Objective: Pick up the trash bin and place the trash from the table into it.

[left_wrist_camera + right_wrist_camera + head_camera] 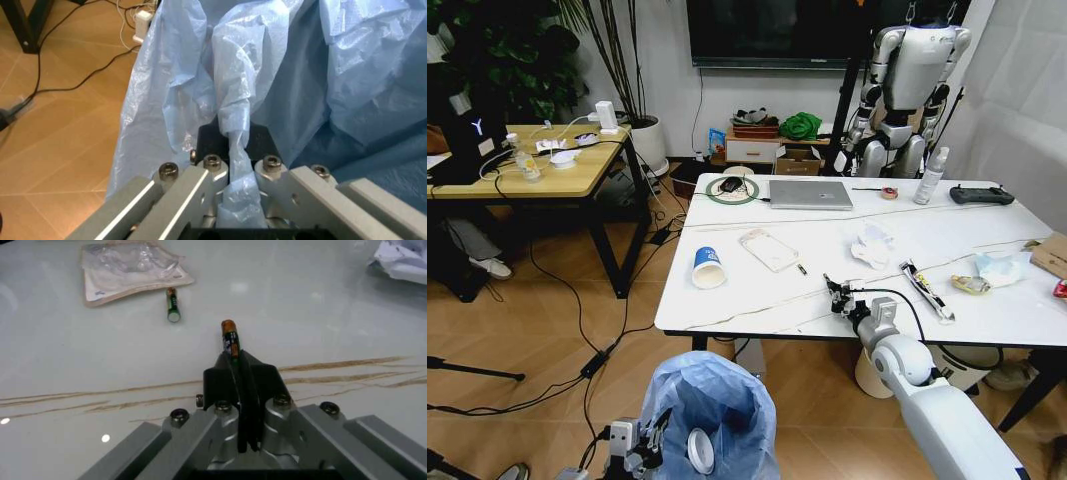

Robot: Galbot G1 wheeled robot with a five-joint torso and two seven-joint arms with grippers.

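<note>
It looked like a robotics lab set up as an office: a humanoid robot (pixel 910 85) stood by the wall, cables (pixel 577 310) trailed across the wooden floor, a laptop (pixel 810 194) sat on the table (pixel 757 290).

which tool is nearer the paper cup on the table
Right. The right tool is over the table, holding a battery, to the side of the paper cup. The left tool is below the tabletop, clamping the trash bin's bag.

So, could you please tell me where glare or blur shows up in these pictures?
Right wrist view: bright lamp spots glare off the glossy table, and the right pincer, shut on a small battery, reads sharp. Left wrist view: the blue bag in the left pincer is crisp, the floor softer. Head view: even light.
</note>
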